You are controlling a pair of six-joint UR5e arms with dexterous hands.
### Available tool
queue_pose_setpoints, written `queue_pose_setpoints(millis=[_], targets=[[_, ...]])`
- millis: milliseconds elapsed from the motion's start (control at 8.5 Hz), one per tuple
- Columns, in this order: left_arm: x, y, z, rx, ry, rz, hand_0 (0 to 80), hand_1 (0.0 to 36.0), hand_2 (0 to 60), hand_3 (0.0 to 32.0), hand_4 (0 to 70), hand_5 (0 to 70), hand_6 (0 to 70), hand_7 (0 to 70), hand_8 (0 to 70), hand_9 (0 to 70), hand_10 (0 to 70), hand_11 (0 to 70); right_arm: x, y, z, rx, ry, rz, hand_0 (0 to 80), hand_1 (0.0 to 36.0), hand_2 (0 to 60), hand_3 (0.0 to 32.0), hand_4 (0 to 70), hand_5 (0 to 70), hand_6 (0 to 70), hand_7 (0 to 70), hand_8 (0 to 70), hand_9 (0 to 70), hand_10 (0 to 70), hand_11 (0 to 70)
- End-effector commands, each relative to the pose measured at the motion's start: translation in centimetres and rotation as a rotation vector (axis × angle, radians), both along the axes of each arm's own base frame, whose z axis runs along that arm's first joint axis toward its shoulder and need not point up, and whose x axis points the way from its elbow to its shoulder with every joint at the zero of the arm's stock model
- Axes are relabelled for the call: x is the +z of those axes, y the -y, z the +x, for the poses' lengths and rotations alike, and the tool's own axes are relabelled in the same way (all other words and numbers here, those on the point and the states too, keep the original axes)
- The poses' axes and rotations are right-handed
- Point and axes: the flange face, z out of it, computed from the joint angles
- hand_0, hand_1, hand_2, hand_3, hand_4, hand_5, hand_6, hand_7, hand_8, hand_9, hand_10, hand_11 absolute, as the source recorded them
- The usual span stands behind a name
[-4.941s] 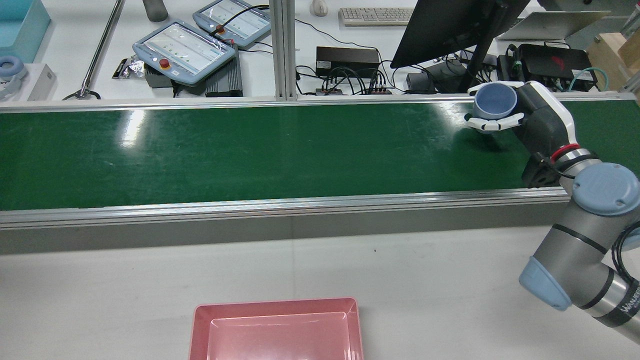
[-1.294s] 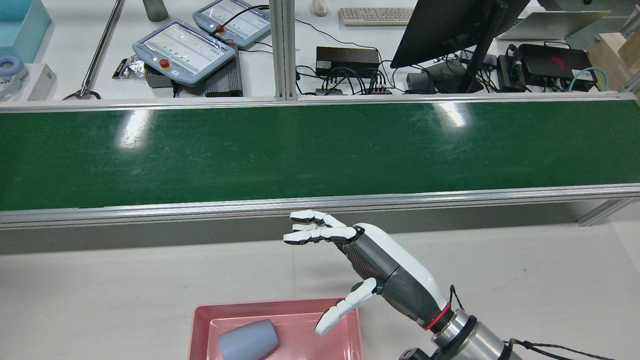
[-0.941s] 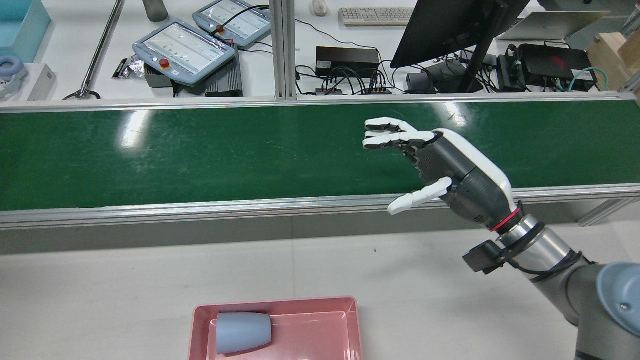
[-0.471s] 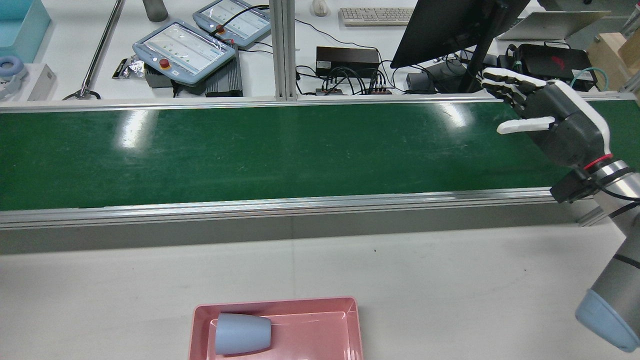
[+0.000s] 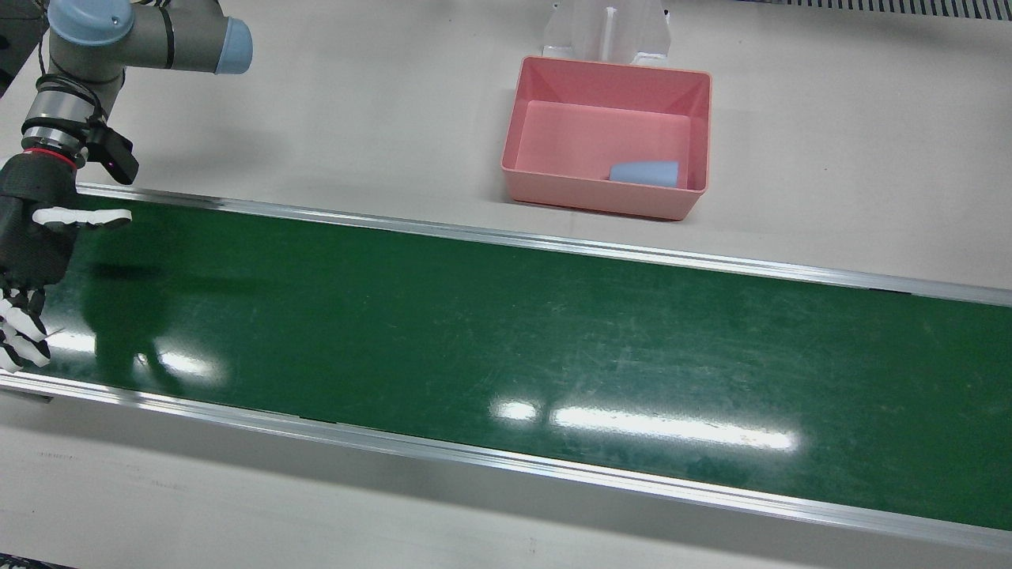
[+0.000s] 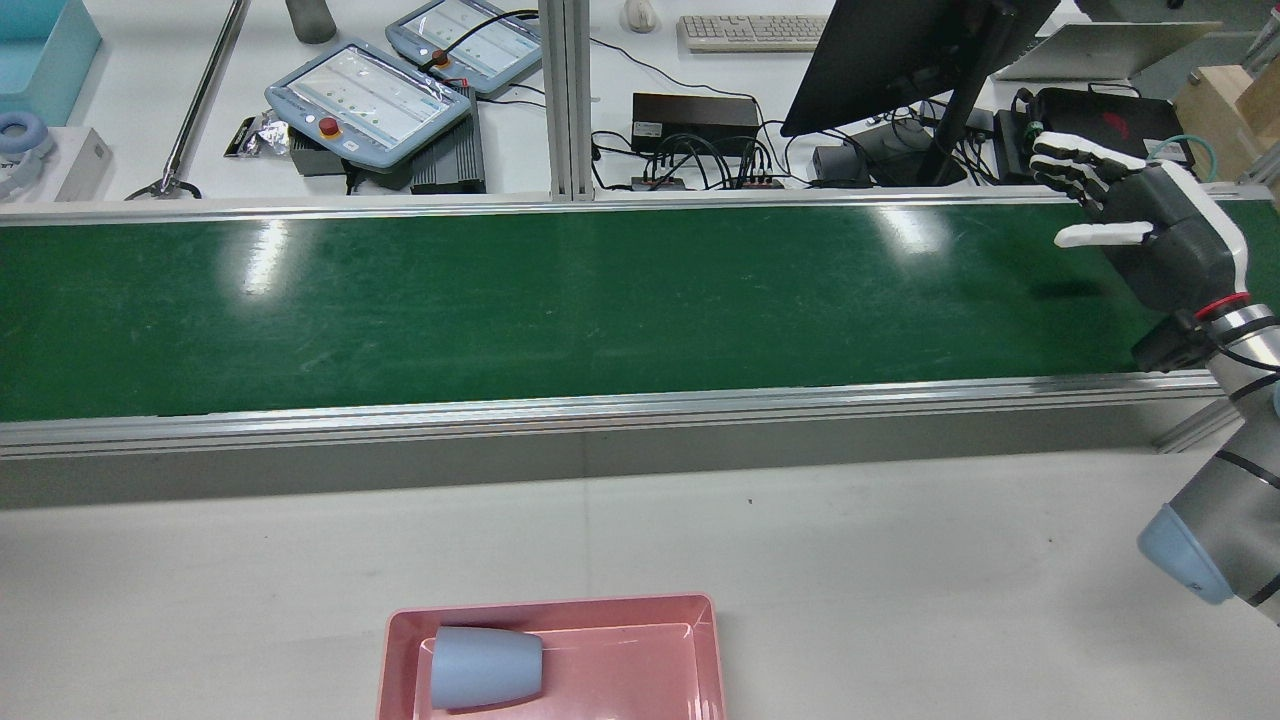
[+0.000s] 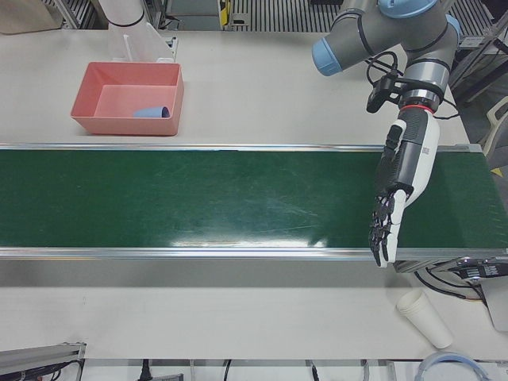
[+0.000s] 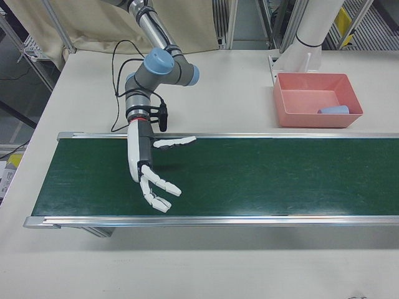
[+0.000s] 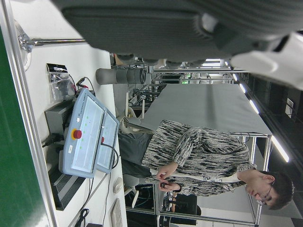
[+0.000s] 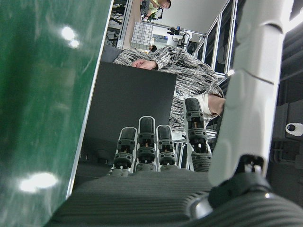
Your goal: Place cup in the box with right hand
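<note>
The grey-blue cup (image 6: 486, 667) lies on its side in the pink box (image 6: 550, 606), by the box's left wall in the rear view. Cup (image 5: 644, 173) and box (image 5: 605, 201) also show in the front view, and both show in the left-front view (cup (image 7: 151, 113), box (image 7: 119, 125)). My right hand (image 6: 1150, 225) is open and empty above the right end of the green belt (image 6: 600, 300), far from the box. It also shows in the right-front view (image 8: 146, 162) and in the front view (image 5: 28, 245). My left hand (image 7: 401, 186) is open and empty over the belt's other end.
A dark monitor (image 6: 900, 50), cables and teach pendants (image 6: 365, 100) stand behind the belt's far rail. Stacked paper cups (image 7: 425, 317) lie on the table near my right hand. Bare white table (image 6: 900, 560) lies between the belt and the box.
My right hand carried the cup from the belt to the box, let it go, then swung back open to the belt's right end. The cup rolled to the box's left side.
</note>
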Motion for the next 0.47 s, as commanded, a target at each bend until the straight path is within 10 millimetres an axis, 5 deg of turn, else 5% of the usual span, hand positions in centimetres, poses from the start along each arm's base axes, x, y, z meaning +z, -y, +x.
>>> queue_pose_setpoints(millis=[0,118,235,353], targets=[[0.0,0.0,0.0,0.000,0.000,0.000,0.0,0.0,0.0,0.0,0.0,0.0,0.0,0.0,0.0,0.0,0.0,0.0,1.0,1.0,-0.3,0.003,0.013,0.004,59.6,18.1,2.4,0.0,15.4,9.5,9.2,29.4,16.7,25.6,11.1,18.4],[0.0,0.0,0.0,0.000,0.000,0.000,0.0,0.0,0.0,0.0,0.0,0.0,0.0,0.0,0.0,0.0,0.0,0.0,0.5,1.2,-0.5,0.001,0.017,0.009,58.3,19.3,7.1,0.0,14.3,9.3,9.2,30.0,16.7,25.7,10.6,17.5],[-0.1,0.0,0.0,0.000,0.000,0.002,0.0,0.0,0.0,0.0,0.0,0.0,0.0,0.0,0.0,0.0,0.0,0.0,-0.8,1.2,-0.5,-0.001,0.027,0.018,59.5,17.3,2.3,0.0,18.2,9.1,9.2,30.3,16.6,25.7,9.8,16.4],[0.0,0.0,0.0,0.000,0.000,0.000,0.0,0.0,0.0,0.0,0.0,0.0,0.0,0.0,0.0,0.0,0.0,0.0,-2.0,0.5,-0.4,-0.007,0.001,-0.025,58.4,19.4,7.3,0.0,17.1,9.0,9.2,31.0,16.7,25.9,9.1,15.3]])
